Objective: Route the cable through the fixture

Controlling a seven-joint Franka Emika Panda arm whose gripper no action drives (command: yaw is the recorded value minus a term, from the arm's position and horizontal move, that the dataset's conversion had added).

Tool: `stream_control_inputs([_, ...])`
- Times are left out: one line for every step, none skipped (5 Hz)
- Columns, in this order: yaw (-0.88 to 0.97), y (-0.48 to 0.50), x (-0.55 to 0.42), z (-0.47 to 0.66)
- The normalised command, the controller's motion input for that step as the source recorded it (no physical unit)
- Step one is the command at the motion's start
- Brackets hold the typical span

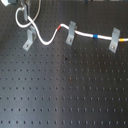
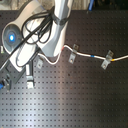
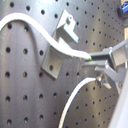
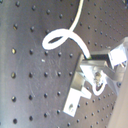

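Currently the white cable (image 1: 50, 38) is seen already seated in two grey clip brackets in the first exterior view, the middle bracket (image 1: 71, 32) just past the red band (image 1: 60, 27) and the far bracket (image 1: 115, 40) beyond the blue band (image 1: 94, 36). The third clip bracket (image 1: 29, 40), nearest the gripper (image 1: 24, 11), is still empty, so it is judged to be the fixture in hand. In the first wrist view the gripper's fingers (image 3: 107, 56) are closed together on the cable partway along, with the empty bracket (image 3: 61, 44) just beside them and the cable looping above it.

To do the step well, the held section should be carried over the bracket's open slot, kept taut enough to stay straight, and lowered squarely between the prongs. Slack in the loop behind the gripper should be watched, since a sideways pull could drag the cable out of the middle bracket.
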Motion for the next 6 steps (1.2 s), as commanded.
stream_control_inputs([0.10,0.205,0.285,0.00])
stream_control_inputs([0.07,0.032,0.213,0.09])
stream_control_inputs([0.00,0.000,-0.004,0.14])
stream_control_inputs([0.21,0.145,-0.138,0.10])
stream_control_inputs([0.19,0.281,-0.082,0.03])
stream_control_inputs([-0.01,0.133,0.164,0.28])
